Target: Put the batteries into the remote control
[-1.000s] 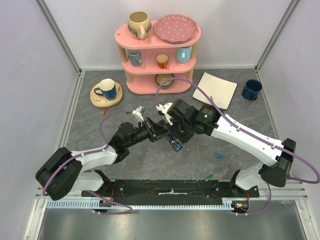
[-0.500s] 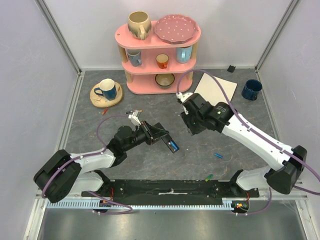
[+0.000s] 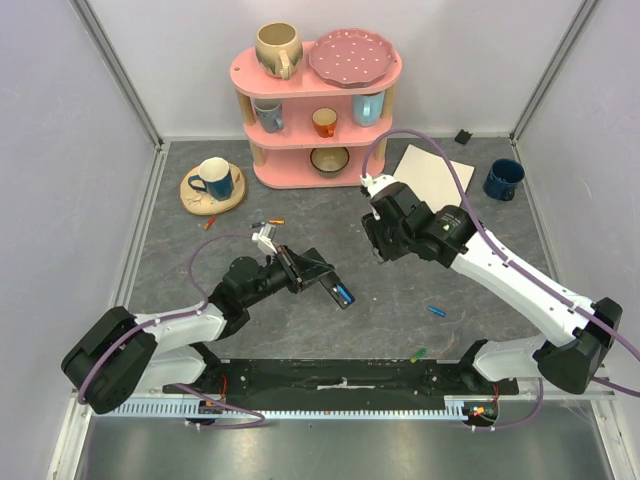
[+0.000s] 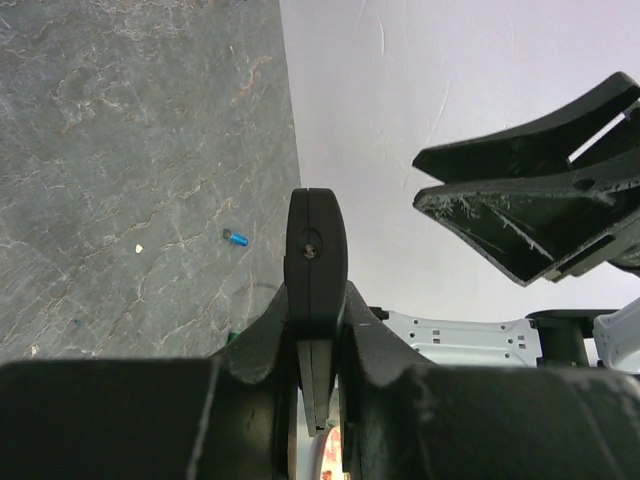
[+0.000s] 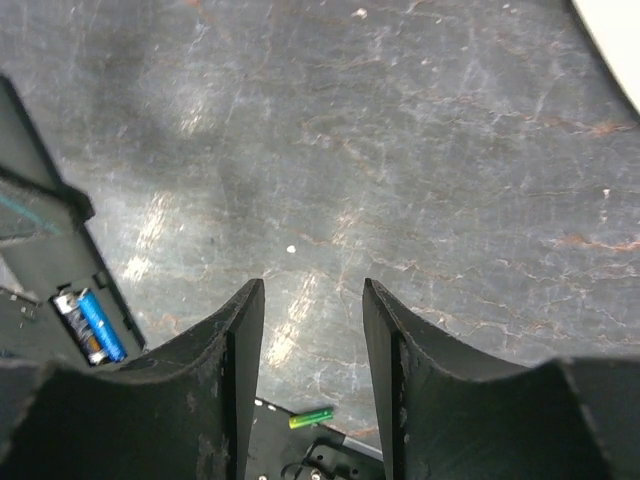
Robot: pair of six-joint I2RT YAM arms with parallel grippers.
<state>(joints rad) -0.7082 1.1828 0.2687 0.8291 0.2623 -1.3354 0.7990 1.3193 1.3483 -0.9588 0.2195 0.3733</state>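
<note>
1. Left arm pose: the left arm reaches forward from its base and low over the table [image 3: 200, 270], with the forearm angled toward the centre. The left gripper [image 3: 305, 272] points to the robot's right.
2. Left gripper state: its jaws are closed tight on the remote control [image 3: 322, 278]. In the left wrist view the remote control [image 4: 317, 262] stands edge-on between the two fingers [image 4: 262, 345], with its rounded end projecting past them.
3. Right arm pose: the right arm extends from its base diagonally toward the table centre, with the wrist raised. The right gripper [image 3: 384, 250] is angled downward, above the table and clear of the remote control, on its right.
4. Right gripper state: its jaws are parted about halfway and hold nothing. In the right wrist view table surface, the green battery and part of the black base rail show between the fingers [image 5: 238, 345].
5. Remote control: a slim black bar, held off the table near its centre with the open battery compartment facing up. One blue battery [image 5: 100, 325] sits in the compartment.
6. Loose batteries: a second blue battery [image 3: 437, 310] lies on the table to the right of the remote control. A green battery [image 3: 418, 353] lies near the front edge.
</note>
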